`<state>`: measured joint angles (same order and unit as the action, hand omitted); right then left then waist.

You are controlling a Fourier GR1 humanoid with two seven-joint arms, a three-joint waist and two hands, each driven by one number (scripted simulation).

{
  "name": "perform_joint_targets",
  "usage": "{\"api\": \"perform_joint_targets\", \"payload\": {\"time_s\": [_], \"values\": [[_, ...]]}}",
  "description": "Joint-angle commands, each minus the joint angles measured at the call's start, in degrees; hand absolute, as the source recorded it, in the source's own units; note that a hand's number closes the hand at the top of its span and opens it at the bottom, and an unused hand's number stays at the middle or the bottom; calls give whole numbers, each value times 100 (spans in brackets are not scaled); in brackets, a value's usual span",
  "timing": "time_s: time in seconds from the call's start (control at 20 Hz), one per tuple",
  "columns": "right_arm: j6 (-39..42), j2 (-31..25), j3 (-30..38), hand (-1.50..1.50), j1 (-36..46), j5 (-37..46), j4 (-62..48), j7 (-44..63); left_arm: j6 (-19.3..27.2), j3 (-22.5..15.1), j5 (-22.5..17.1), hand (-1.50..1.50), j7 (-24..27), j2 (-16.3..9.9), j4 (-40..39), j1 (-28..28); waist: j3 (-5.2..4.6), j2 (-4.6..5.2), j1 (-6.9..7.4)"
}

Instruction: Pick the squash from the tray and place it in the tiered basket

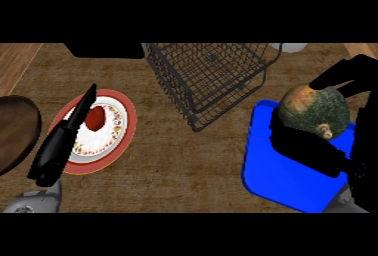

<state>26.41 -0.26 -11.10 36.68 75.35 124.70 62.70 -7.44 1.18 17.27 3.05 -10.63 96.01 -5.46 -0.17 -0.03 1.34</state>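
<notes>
Green and mottled with orange, the squash (pixel 314 111) is held by the right hand (pixel 310 145), whose black fingers and thumb are curled round it from below and from the upper right; it sits over the upper part of the blue tray (pixel 284 175), and whether it is already clear of the tray's surface cannot be told. The step in hand is judged to be the lift and carry toward the tiered basket (pixel 210 80), the black wire frame that stands just beside the tray to the upper left on the brown worktop (pixel 192 160). To do it well, the squash is best raised straight up until the tray's rim is cleared, then carried leftward and high enough that the basket's wire edge is not struck. The hand is best kept wrapped round the squash until it rests on the wire floor, since a round squash may roll if it is let go early. The left hand (pixel 63 137) is seen at the left with straight fingers, lying across a red-rimmed plate (pixel 122 130) that bears a red item (pixel 96 118); it holds nothing, and it is best kept out of the carrying path.
</notes>
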Motion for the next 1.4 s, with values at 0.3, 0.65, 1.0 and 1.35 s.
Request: {"api": "perform_joint_targets", "payload": {"time_s": [0.3,0.65,1.0,1.35], "values": [[-577,25,1172,150,2157,-716,-2675,988,21,-124,120,0,-90,70,103,1,12,18,64],[-1735,25,1905,150,3215,-884,-5072,421,17,-62,104,0,138,46,-145,-211,7,85,161],[-3315,25,2222,150,3577,-1117,-6690,58,99,-350,331,0,74,201,11,-19,12,82,198],[-5129,25,2611,-150,3582,-1784,-8160,-1410,33,-234,177,0,208,201,-235,-337,13,163,330]]}}
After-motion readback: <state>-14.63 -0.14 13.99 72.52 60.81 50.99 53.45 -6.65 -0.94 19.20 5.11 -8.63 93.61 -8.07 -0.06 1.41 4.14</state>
